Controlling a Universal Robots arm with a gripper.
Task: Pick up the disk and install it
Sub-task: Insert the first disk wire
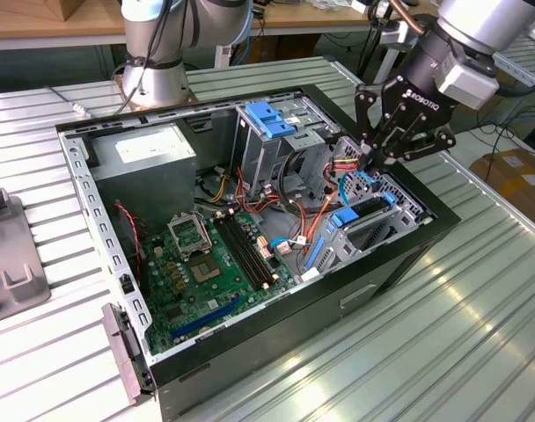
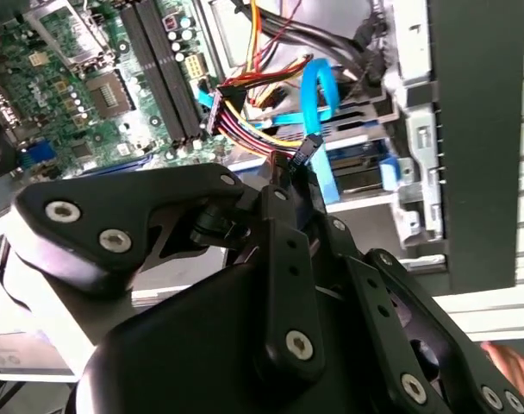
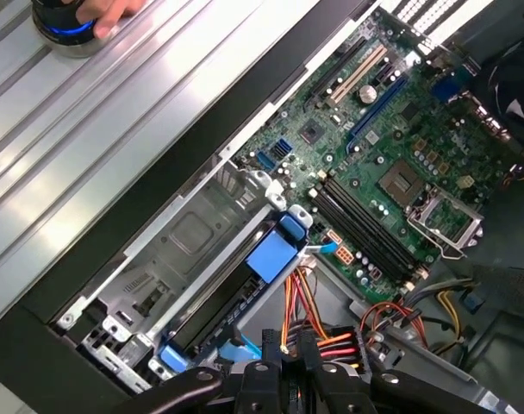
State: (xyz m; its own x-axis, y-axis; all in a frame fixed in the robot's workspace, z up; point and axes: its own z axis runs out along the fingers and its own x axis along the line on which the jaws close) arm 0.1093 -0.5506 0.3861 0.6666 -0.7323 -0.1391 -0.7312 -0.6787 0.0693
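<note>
Here, gripper [image 1: 376, 158] fingers closed over the cables [image 1: 342, 165] beside the disk [image 1: 362, 220]; could snag wires, jamming its seating.

The gripper [image 1: 379, 156] hangs low over the drive cage [image 1: 373, 215] at the open computer case's [image 1: 443, 230] corner, hemmed in by a bundle of red and yellow power cables [image 3: 318, 332] and a looping blue data cable [image 2: 318, 103]. The disk [image 3: 245, 289] fills one cage slot, and a blue bracket [image 1: 272, 119] tops the upper bay beside it. The motherboard [image 1: 210, 264] lies open from above, and the ribbed tabletop [image 1: 443, 352] around the case offers free room.
</note>
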